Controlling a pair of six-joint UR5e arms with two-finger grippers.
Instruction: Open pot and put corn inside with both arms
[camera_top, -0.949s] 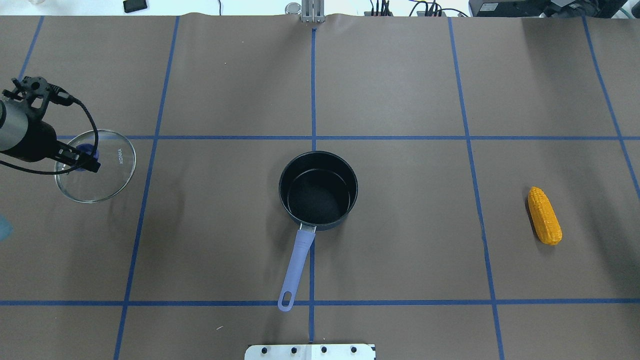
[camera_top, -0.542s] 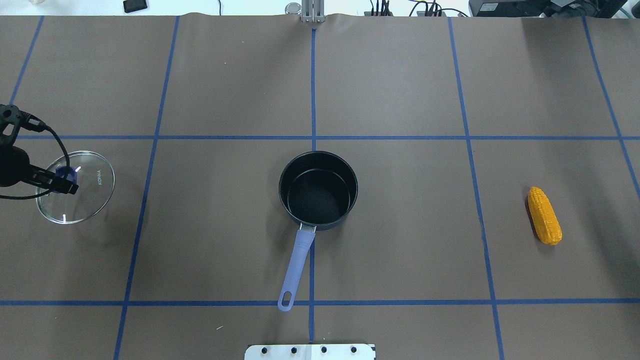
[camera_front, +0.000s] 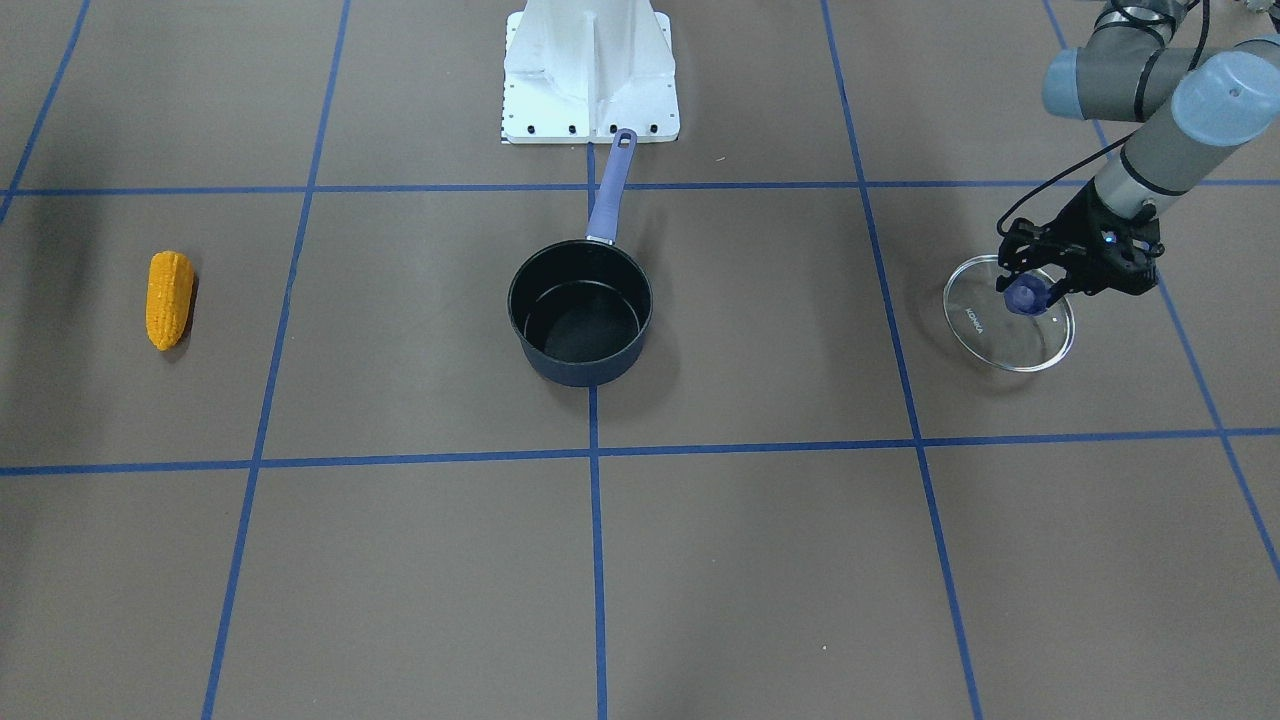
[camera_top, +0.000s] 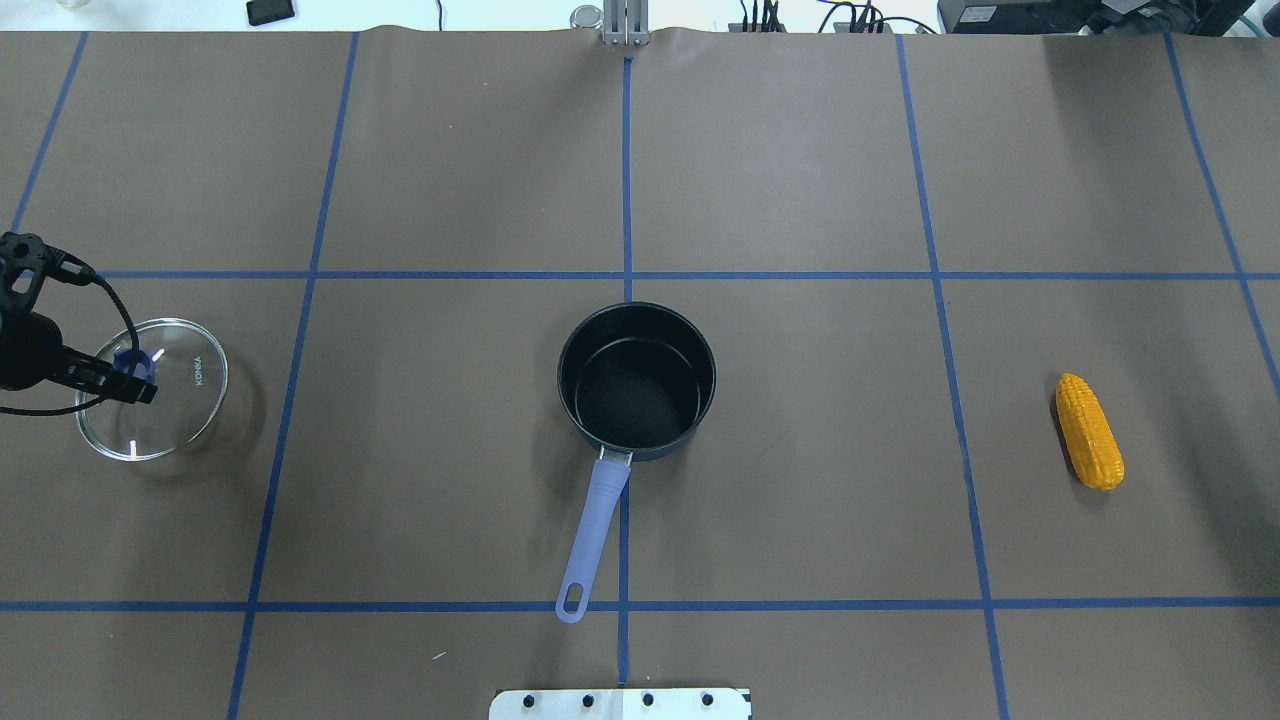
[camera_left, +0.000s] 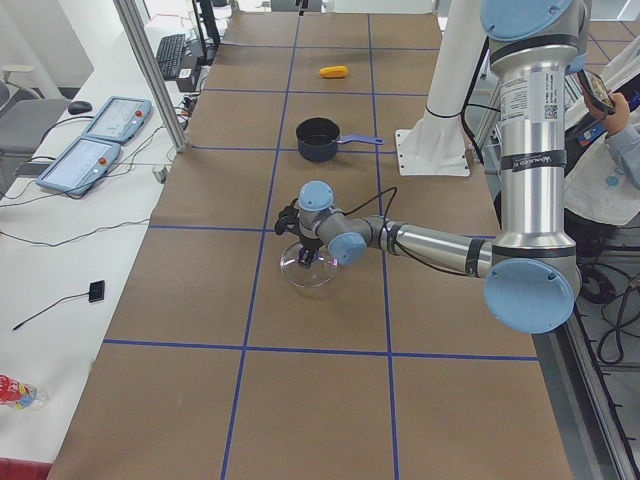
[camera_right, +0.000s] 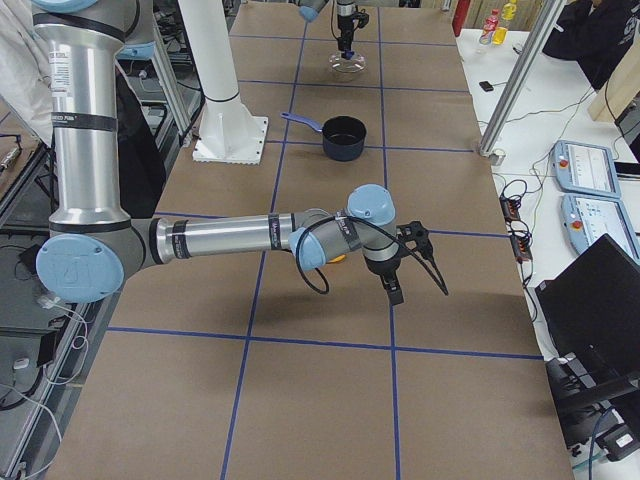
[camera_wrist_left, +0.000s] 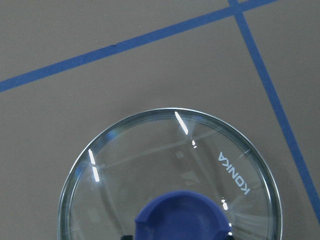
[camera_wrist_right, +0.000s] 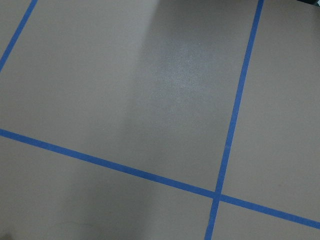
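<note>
The dark navy pot stands open at the table's middle, its periwinkle handle pointing toward the robot base; it also shows in the front-facing view. The corn lies alone on the paper at the right. My left gripper is shut on the blue knob of the glass lid, held low over the table at the far left, and shows in the front-facing view. My right gripper shows only in the exterior right view, hovering near the corn; I cannot tell whether it is open or shut.
The white robot base plate sits just behind the pot handle's end. Blue tape lines grid the brown paper. Control pendants and cables lie on the side bench beyond the table's far edge.
My left gripper has carried the glass lid further left and down toward the table. The pot and corn have not moved.
</note>
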